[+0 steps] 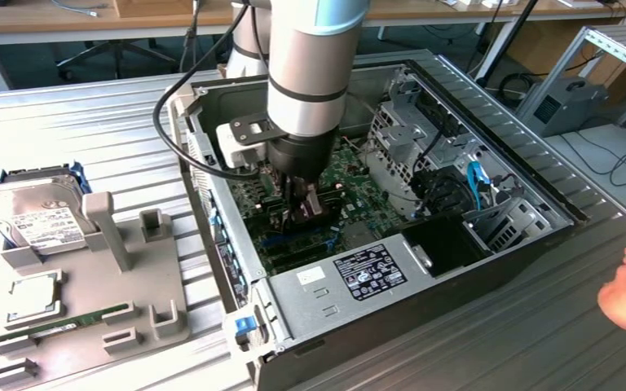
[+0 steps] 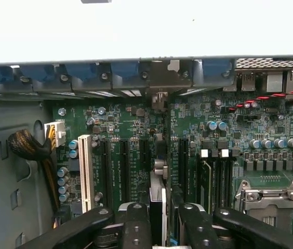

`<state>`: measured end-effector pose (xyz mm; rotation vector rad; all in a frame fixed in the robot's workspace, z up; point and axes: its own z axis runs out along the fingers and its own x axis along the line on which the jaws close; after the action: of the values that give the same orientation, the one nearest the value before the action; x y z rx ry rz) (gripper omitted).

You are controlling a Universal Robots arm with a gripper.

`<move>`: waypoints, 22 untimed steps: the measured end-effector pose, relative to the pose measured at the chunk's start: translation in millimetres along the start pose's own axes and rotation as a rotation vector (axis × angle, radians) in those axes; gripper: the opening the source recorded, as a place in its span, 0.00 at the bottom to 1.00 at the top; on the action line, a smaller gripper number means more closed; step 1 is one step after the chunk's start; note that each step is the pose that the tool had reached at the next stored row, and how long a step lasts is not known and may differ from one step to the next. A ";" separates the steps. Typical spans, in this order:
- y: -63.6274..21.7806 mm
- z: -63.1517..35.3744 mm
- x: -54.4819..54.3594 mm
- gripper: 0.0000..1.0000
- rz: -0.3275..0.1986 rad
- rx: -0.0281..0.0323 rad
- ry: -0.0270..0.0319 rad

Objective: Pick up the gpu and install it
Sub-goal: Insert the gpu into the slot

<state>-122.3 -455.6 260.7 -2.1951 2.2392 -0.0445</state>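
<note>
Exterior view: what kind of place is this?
Probably a robotics lab or test bench: an open PC case lies on a ribbed metal table, a grey parts fixture holds a hard drive, and desks stand behind.

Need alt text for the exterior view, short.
A robot arm's gripper holds the gpu upright over the motherboard inside an open computer case. On the exterior view's left, a grey tray carries a hard drive.

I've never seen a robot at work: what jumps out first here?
A thick silver robot arm plunges into an open black computer case, its tool holding a dark graphics card edge-on over the green motherboard. On the exterior view's left, a grey holder tray carries a silver hard drive.
</note>
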 end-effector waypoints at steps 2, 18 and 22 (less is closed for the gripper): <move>0.1 -0.2 -0.8 0.26 -0.001 -0.0002 0.0003; 0.2 4.2 -4.5 0.26 -0.018 0.0000 0.0002; 0.2 4.7 -4.6 0.26 -0.018 0.0001 0.0000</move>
<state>-122.4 -451.1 255.9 -2.2158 2.2189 -0.0446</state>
